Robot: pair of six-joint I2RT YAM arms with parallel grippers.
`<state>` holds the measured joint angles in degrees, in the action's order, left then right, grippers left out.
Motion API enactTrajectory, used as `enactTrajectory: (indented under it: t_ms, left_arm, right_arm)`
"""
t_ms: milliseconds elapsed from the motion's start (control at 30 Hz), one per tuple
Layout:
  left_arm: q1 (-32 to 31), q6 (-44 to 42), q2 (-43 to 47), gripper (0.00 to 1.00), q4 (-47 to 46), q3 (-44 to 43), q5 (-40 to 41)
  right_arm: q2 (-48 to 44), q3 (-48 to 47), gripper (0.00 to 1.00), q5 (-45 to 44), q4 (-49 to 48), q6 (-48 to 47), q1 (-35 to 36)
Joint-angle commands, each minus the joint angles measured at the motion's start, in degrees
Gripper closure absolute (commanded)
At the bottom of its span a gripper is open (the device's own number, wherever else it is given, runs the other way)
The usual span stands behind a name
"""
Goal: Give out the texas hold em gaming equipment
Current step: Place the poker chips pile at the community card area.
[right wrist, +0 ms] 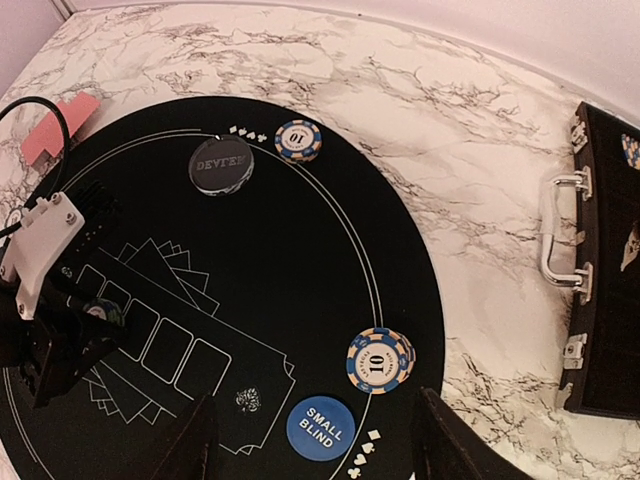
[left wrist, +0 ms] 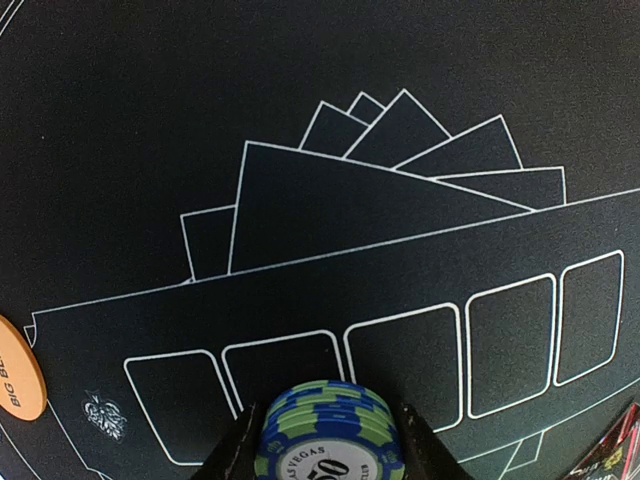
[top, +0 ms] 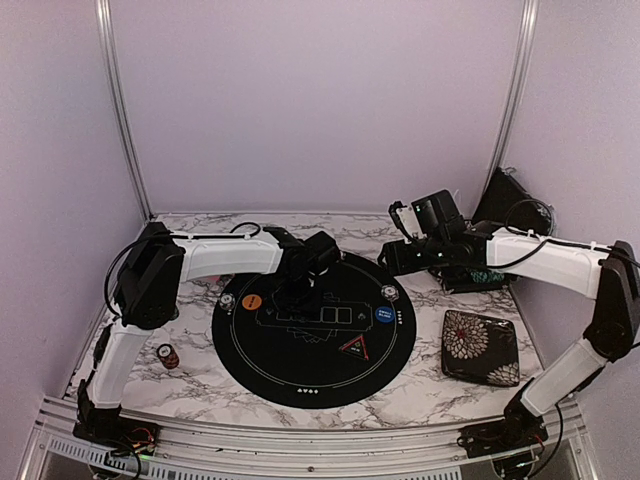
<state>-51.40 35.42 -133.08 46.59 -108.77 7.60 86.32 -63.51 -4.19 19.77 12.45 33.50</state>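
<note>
My left gripper [top: 298,298] hangs over the middle of the round black mat [top: 300,378], shut on a blue-and-green poker chip stack [left wrist: 328,435] above the printed card boxes. My right gripper [right wrist: 320,445] stands open and empty above the mat's right edge, over the blue SMALL BLIND button [right wrist: 322,429] and a striped "10" chip stack [right wrist: 380,360]. The orange BIG BLIND button [left wrist: 15,372] lies at the mat's left side. A black dealer button [right wrist: 221,165] and another "10" chip stack [right wrist: 298,140] sit at the far edge. Pink-backed cards [right wrist: 60,128] lie beyond the mat.
A floral-patterned black case [top: 480,347] lies right of the mat. An open black chip case [right wrist: 608,270] with a metal handle sits at the back right. A red-edged triangle marker [top: 355,348] is on the mat's near right. A small reddish stack [top: 167,356] stands on the marble at left.
</note>
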Motion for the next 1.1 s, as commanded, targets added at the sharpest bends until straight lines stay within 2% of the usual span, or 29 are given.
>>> enactTrajectory:
  t_ms: [0,933,1067]
  left_arm:
    - [-0.4,0.0,-1.4,0.64,2.0,-0.9,1.0]
    - [-0.3,-1.1,-1.5,0.47,2.0,-1.9,2.1]
    - [0.0,-1.9,-0.9,0.41,1.9,-3.2,1.8]
  right_arm:
    - [-1.6,0.0,0.37,-0.8,0.2,0.6,-0.5]
    - [-2.0,-1.0,0.37,-1.5,1.6,0.1,-0.5]
    - [-1.8,-1.5,0.37,-1.5,1.9,0.1,-0.5]
